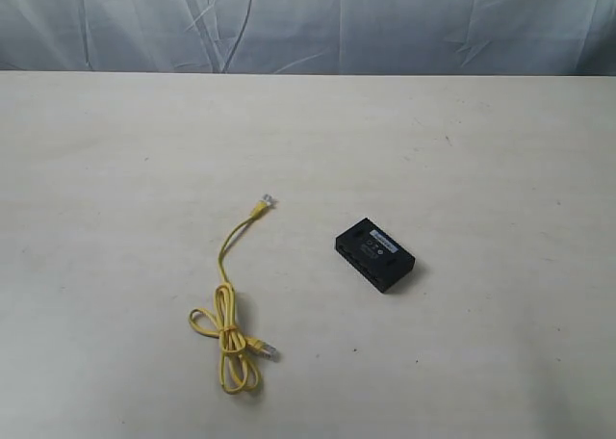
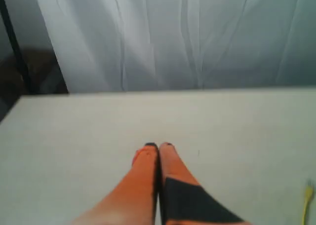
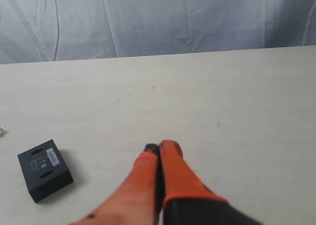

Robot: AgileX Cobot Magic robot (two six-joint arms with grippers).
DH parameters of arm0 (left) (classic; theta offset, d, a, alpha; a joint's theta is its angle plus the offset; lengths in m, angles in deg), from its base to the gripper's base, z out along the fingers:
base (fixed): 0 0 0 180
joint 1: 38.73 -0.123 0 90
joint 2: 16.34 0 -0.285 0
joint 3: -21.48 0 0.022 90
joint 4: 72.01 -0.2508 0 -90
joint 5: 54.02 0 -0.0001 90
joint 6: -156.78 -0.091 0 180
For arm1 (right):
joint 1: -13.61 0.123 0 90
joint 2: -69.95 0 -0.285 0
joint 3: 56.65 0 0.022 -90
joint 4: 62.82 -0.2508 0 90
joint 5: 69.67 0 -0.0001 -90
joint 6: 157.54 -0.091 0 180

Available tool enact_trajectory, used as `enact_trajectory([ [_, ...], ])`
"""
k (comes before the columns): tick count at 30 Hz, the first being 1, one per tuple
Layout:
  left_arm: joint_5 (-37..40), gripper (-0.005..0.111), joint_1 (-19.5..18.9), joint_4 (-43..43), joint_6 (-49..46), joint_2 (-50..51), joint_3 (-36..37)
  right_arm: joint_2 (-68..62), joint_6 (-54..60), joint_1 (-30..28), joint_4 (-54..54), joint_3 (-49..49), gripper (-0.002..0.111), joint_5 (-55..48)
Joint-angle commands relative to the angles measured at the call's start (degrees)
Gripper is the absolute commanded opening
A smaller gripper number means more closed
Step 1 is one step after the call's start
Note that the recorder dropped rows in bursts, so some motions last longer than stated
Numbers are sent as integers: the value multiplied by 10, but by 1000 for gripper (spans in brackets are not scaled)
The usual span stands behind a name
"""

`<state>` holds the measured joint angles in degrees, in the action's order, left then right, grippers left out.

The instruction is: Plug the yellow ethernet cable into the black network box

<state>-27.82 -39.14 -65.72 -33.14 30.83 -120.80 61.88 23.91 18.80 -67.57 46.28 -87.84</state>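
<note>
Exterior view: yellow ethernet cable [image 1: 229, 333], black network box [image 1: 375, 254] apart, inside table [image 1: 500, 150] edges; both jaws clenched.

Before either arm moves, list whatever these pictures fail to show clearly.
- black network box: label print and ports are too small in the exterior view, and the label is blurred in the right wrist view.
- yellow ethernet cable: the left wrist view's frame edge cuts off all but a short bit. The knot's crossings are too small in the exterior view.
- left gripper and right gripper: both lie outside the exterior view.
</note>
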Motion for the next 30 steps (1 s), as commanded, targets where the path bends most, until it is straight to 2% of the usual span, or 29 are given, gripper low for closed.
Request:
enact_trajectory([
  [1, 139, 0, 0, 36, -81, 206, -75, 3, 0, 2, 3, -1, 0, 5],
  [3, 143, 0, 7, 61, -98, 282, -88, 3, 0, 2, 3, -1, 0, 5],
  [5, 143, 0, 35, 66, -100, 348, -102, 3, 0, 2, 3, -1, 0, 5],
  [10, 148, 0, 165, 57, -100, 482, -151, 3, 0, 2, 3, -1, 0, 5],
  [12, 148, 0, 206, 59, -99, 519, -180, 3, 0, 2, 3, -1, 0, 5],
  [13, 148, 0, 241, 62, -93, 554, -217, 3, 0, 2, 3, -1, 0, 5],
  [15, 148, 0, 274, 63, -92, 609, -273, 3, 0, 2, 3, -1, 0, 5],
  [17, 146, 0, 291, 70, -82, 660, -313, 3, 0, 2, 3, -1, 0, 5],
  [20, 136, 0, 309, 69, -84, 702, -331, 3, 0, 2, 3, -1, 0, 5],
  [22, 99, 9, 314, 67, -88, 723, -331, 3, 0, 2, 3, -1, 0, 5],
  [26, 84, 31, 314, 53, -91, 753, -331, 3, 0, 2, 3, -1, 0, 5],
  [27, 81, 35, 314, 51, -98, 759, -331, 3, 0, 2, 3, -1, 0, 5],
  [30, 51, 36, 314, 23, -98, 770, -331, 3, 0, 2, 3, -1, 0, 5],
])
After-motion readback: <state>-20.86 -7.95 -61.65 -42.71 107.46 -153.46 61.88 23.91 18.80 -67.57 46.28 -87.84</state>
